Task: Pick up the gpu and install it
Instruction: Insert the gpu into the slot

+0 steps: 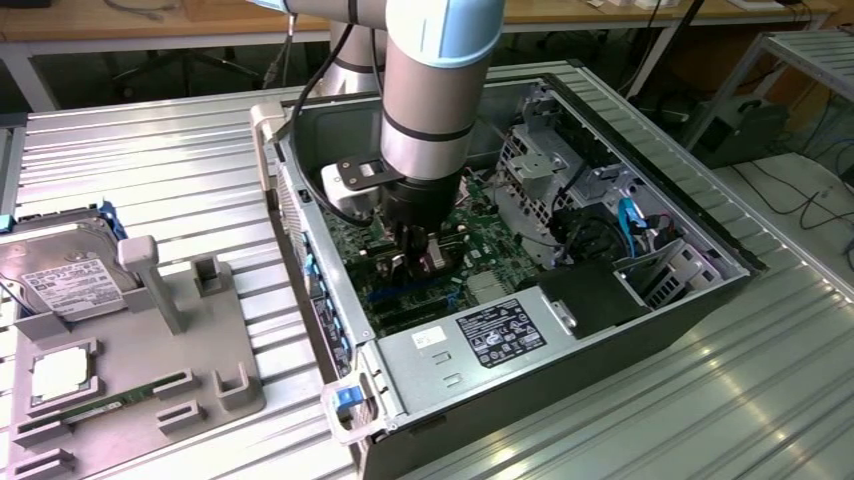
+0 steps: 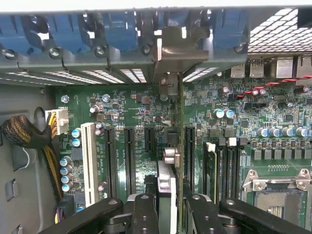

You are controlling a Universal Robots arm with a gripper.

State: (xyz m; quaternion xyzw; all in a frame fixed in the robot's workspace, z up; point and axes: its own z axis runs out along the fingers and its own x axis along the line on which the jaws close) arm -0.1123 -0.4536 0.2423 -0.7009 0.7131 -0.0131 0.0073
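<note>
Wrist view — gpu (image 2: 181, 161) (edge-on) between fingers (image 2: 145, 214).

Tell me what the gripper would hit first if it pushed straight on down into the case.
Likely nothing itself: the gpu clamped edge-on in the gripper leads, so the card's lower edge would meet the motherboard first, at about a black expansion slot. Depth is unclear.

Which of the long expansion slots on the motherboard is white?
The white slot nearest the power cable bundle; the other long slots beside it are black.

Silver-grey arm (image 1: 424, 90), black end effector (image 1: 416, 262)
</note>
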